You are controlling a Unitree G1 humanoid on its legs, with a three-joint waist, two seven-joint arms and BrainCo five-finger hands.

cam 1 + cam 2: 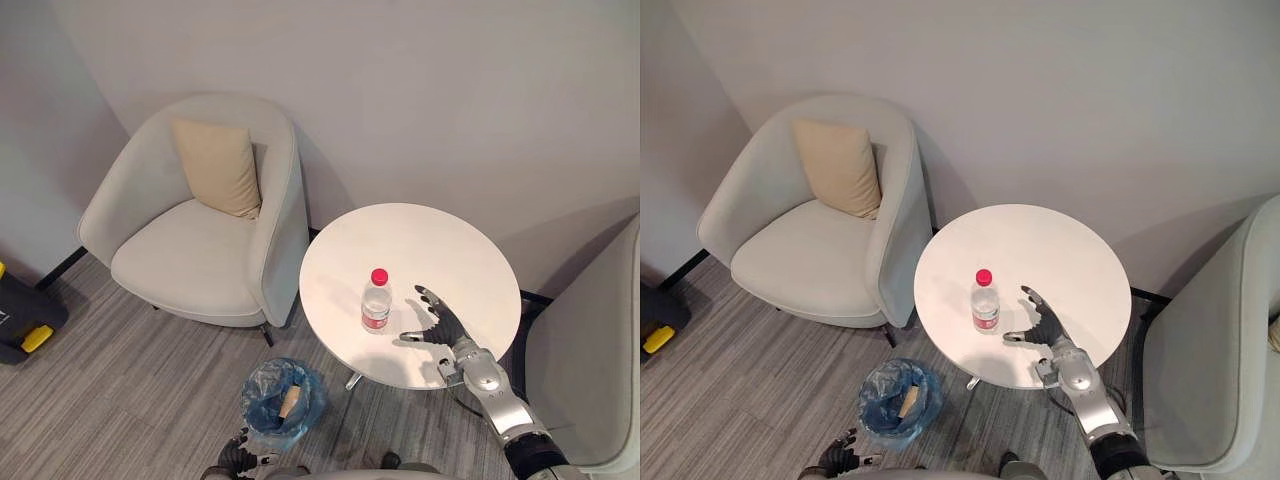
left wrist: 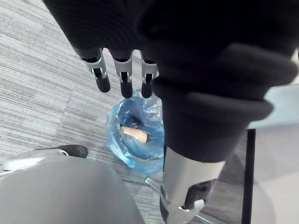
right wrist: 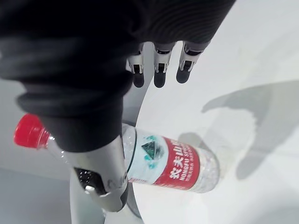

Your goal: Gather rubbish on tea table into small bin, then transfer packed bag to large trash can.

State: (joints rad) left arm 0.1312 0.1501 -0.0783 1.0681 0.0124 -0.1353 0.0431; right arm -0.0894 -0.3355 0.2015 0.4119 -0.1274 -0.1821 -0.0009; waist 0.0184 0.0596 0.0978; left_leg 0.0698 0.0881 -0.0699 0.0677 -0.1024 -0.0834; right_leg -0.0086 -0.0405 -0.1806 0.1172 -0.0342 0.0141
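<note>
The left hand [image 1: 238,457], partly cut off by the picture's edge, showed relaxed, empty fingers [image 2: 125,86] near the blue-lined small bin [image 1: 283,403] on the floor by the tea table [image 1: 440,240]. A brown scrap [image 2: 134,135] inside was hard to identify. The bottle [image 1: 376,303] stood mid-table, and the right hand [image 1: 440,325] was spread just beside it, grasping nothing.

Reaches in from the lower right with the silver-grey right arm [image 1: 497,395], forearm slanting forward and leftward. Holds the right hand [image 1: 441,327] open, palm turned leftward, fingers [image 3: 160,74] straight and side by side, thumb [image 3: 105,179] spread well apart from them, grasping nothing. Hangs the left hand [image 1: 240,456] low at the near left, fingers straight and close together, pointing down, thumb apart, empty.
</note>
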